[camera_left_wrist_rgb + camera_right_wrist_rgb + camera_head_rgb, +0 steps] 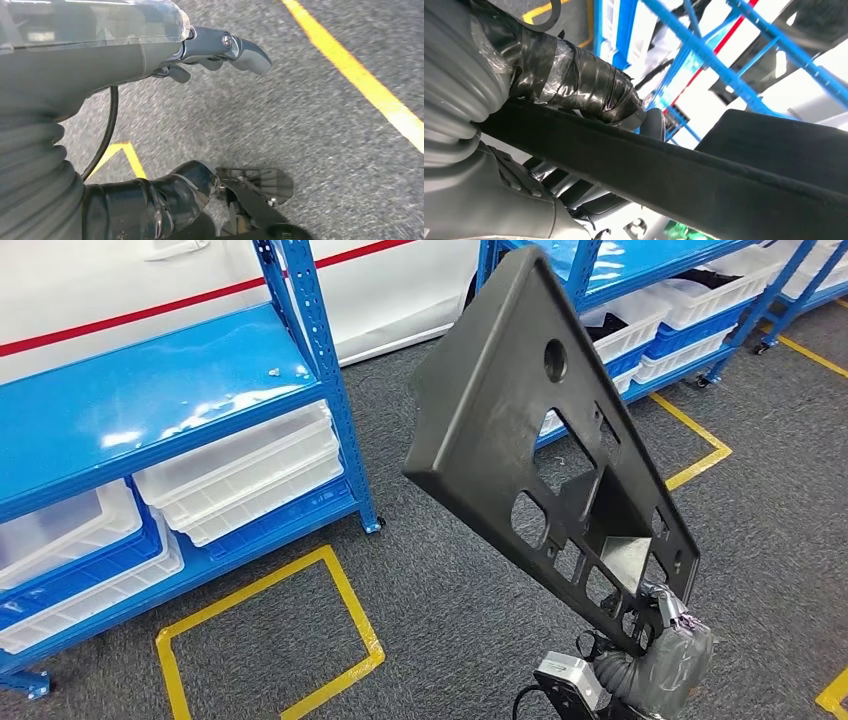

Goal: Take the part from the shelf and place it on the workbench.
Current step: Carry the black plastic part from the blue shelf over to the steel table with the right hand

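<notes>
"One large black part fills the middle of the head view. It is a flat moulded panel with round and rectangular cut-outs, held up off the floor and tilted, its broad end leaning up and away."

"What holds it?"

"The right hand, low in the picture, grips the panel's lower edge. In the right wrist view the taped thumb presses across one face of the panel's dark edge, with the fingers on the other side."

"And the other hand?"

"The left hand hangs over grey carpet and holds nothing. Its fingers look loosely curled rather than spread, though the picture is blurred, so I cannot tell for sure how far they are closed."

"What surrounds the robot?"

"Blue metal shelving stands to the left, its top shelf bare and glossy, with white plastic bins stacked on the lower levels. A second blue rack with more bins sits beyond the panel. Yellow tape lines mark boxes on the carpet. Behind the shelves is a white surface with a red stripe."
</notes>
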You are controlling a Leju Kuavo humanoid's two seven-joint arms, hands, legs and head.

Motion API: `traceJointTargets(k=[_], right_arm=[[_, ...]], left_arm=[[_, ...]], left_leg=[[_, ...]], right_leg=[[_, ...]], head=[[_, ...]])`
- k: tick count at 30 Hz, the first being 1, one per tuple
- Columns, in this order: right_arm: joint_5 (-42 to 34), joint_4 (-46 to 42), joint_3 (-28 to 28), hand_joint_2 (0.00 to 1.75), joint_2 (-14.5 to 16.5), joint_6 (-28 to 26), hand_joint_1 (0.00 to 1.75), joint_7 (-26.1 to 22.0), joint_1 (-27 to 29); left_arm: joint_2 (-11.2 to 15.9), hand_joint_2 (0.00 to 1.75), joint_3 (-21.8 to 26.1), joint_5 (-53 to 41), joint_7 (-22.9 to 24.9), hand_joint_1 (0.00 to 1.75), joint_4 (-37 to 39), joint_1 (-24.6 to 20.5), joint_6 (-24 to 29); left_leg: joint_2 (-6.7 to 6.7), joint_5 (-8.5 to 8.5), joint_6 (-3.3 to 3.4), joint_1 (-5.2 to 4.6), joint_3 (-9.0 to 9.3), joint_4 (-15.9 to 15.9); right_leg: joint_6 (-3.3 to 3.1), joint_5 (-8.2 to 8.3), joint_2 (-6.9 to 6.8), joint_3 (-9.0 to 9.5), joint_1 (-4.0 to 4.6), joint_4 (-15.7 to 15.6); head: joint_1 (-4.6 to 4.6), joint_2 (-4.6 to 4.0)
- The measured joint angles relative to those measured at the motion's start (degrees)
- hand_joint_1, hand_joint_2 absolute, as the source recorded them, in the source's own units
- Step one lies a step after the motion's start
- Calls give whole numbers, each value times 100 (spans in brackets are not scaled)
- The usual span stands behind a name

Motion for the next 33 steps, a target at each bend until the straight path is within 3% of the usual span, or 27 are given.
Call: traceJointTargets(k=[1,3,6,8,10,11,12,13,15,17,20,22,25,26,27,28,29,31,33], right_arm=[[-8,-14,-12,175,8,0,175,-6,5],[-25,-32,-33,175,24,0,175,-15,17],[-40,-63,-71,175,40,-2,175,-19,51],[-45,-85,-109,175,42,-2,175,-21,59],[-55,-92,-139,175,42,-2,175,-23,68],[-60,-92,-151,175,42,-2,175,-23,77],[-65,-92,-162,175,42,-2,175,-23,88],[-71,-92,-172,175,42,-2,175,-22,96],[-80,-97,-184,175,42,-2,175,-21,104],[-83,-109,-196,175,42,-2,175,-20,108],[-84,-121,-216,175,42,-2,175,-16,124],[-85,-128,-236,175,48,-3,175,-20,131],[-101,-142,-280,175,72,-3,175,-42,143],[-109,-143,-300,175,79,-3,175,-51,152],[-117,-144,-319,175,83,-3,175,-59,160],[-124,-144,-336,175,85,-2,175,-64,167],[-132,-146,-349,175,87,-2,175,-68,173],[-157,-156,-379,175,89,-2,175,-78,180],[-185,-175,-415,175,92,-2,175,-91,188]], left_arm=[[5,175,5,-1,-1,0,0,0,2],[16,175,16,-4,-5,0,0,-10,4],[14,175,28,-19,-8,0,0,-25,7],[11,175,32,-35,-7,0,0,-21,8],[9,175,35,-48,-4,0,0,-17,8],[8,175,38,-49,-2,0,0,-14,7],[5,175,41,-49,0,0,0,-11,7],[3,175,44,-49,1,0,0,-11,7],[-7,175,49,-49,2,0,0,-13,7],[-13,175,54,-49,1,0,0,-17,7],[-15,175,67,-50,2,0,0,-22,7],[-15,175,76,-52,2,0,0,-23,7],[-14,175,88,-58,2,0,0,-15,7],[-14,175,91,-60,2,0,0,-7,7],[-14,175,92,-60,2,0,0,2,7],[-15,175,93,-60,2,0,0,8,7],[-14,175,93,-60,2,0,0,11,7],[-13,175,95,-60,2,0,0,11,7],[-11,175,98,-63,2,0,0,8,7]], left_leg=[[-81,106,31,-8,138,-318],[-178,126,62,-32,233,-565],[-78,188,120,-16,263,-673],[17,241,185,10,289,-757],[107,241,214,-3,281,-755],[153,236,215,-6,274,-744],[198,230,212,-8,268,-733],[237,221,204,-8,266,-720],[303,189,166,-7,267,-679],[346,147,97,-26,263,-622],[393,126,0,-36,272,-607],[333,-9,-56,-17,221,-465],[180,-552,-90,-8,-200,495],[163,-674,-92,-7,-353,838],[157,-688,-88,-7,-434,1017],[153,-587,-79,-7,-414,975],[140,-389,-62,-7,-284,699],[2,-9,-13,-8,76,-96],[-135,92,25,-19,267,-535]], right_leg=[[16,4,44,-12,-2,6],[77,27,111,-57,-21,8],[184,15,109,-92,-37,29],[226,-235,-54,-263,-22,401],[255,-593,-172,-601,-29,1115],[270,-683,-192,-731,-40,1397],[284,-672,-206,-776,-54,1504],[295,-553,-227,-701,-69,1377],[295,-219,-337,-305,-87,644],[245,-59,-422,-23,-60,92],[139,-44,-364,-6,-30,16],[63,-14,-323,-2,-45,-17],[-9,11,-258,-14,-44,-34],[-15,14,-226,-19,-36,-32],[-17,15,-187,-19,-31,-29],[-17,15,-140,-15,-28,-26],[-16,14,-89,-5,-27,-24],[1,12,9,4,-21,-15],[58,25,92,-33,-26,-2]], head=[[-1,0],[-1,0],[1,0],[5,0],[5,0],[7,0],[6,0],[7,0],[7,0],[4,0],[3,0],[3,0],[-2,0],[-3,0],[-3,0],[-2,0],[-2,0],[-1,0],[0,0]])
